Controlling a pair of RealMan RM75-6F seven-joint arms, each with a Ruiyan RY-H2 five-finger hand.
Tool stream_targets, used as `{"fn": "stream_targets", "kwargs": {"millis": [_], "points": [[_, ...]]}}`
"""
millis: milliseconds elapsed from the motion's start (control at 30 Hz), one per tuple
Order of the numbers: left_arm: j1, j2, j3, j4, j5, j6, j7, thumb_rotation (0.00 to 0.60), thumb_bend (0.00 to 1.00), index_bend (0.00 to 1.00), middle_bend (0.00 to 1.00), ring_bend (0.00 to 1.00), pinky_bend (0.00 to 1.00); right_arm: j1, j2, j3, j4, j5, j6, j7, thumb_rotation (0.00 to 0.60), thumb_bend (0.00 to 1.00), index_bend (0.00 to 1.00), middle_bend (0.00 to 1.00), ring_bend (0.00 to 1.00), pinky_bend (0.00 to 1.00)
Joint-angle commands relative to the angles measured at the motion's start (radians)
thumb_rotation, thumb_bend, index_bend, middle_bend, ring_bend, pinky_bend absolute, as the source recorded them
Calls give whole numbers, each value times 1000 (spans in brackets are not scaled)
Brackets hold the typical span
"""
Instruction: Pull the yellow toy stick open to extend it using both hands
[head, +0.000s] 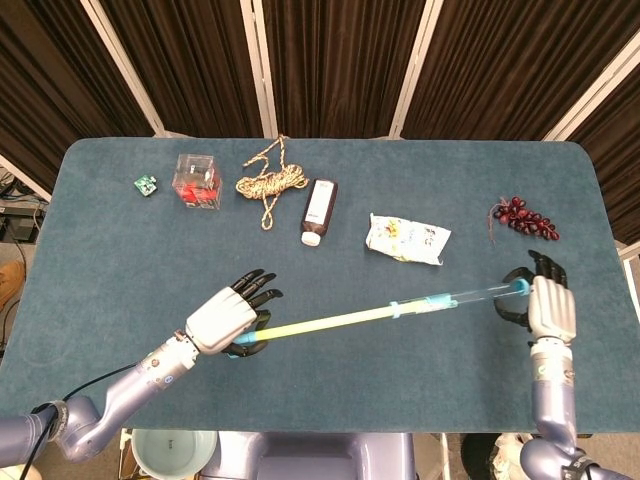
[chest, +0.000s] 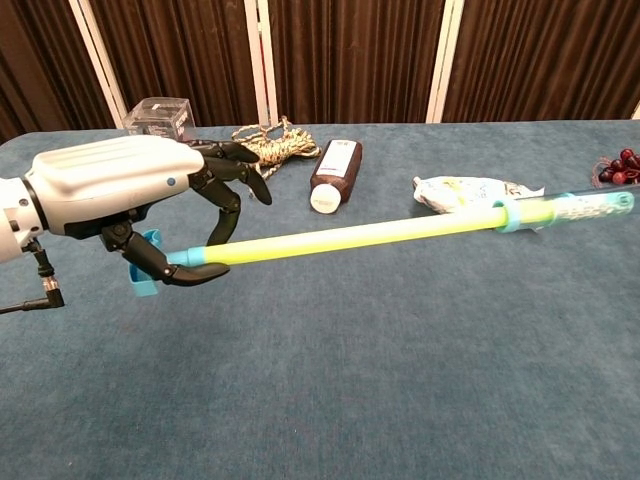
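The left robot hand (head: 225, 318) grips the blue end of the yellow toy stick (head: 330, 322) near the front edge of the desk (head: 120, 250). The right robot hand (head: 546, 304) holds the clear end by the right edge. The stick hangs above the desk, pulled out long. A brown bottle (head: 319, 210) and a snack bag (head: 407, 238) lie farther back.

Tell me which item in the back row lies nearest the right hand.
The purple grape bunch, just beyond the right hand. The snack packet, brown bottle and rope sit further left.
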Motion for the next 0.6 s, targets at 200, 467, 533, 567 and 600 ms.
{"fn": "stream_targets", "kwargs": {"millis": [200, 467, 533, 567, 600], "points": [[7, 4, 2, 11, 7, 2, -8, 600, 443, 621, 185, 2, 72, -6, 27, 16, 25, 30, -6, 25, 600, 420, 658, 114, 1, 0], [15, 4, 3, 29, 8, 3, -14, 600, 440, 620, 182, 3, 72, -14, 47, 17, 29, 41, -1, 35, 600, 421, 658, 114, 1, 0], [18, 1, 2, 36, 7, 8, -17, 600, 431, 617, 181, 3, 72, -16, 51, 17, 27, 43, 3, 36, 600, 421, 658, 115, 1, 0], [20, -2, 0, 40, 6, 10, -20, 600, 422, 615, 180, 2, 72, -18, 53, 17, 27, 46, 5, 36, 600, 420, 659, 115, 1, 0], [22, -4, -1, 45, 6, 12, -24, 600, 412, 612, 179, 2, 72, -19, 55, 18, 26, 48, 6, 37, 600, 420, 658, 114, 1, 0]]}}
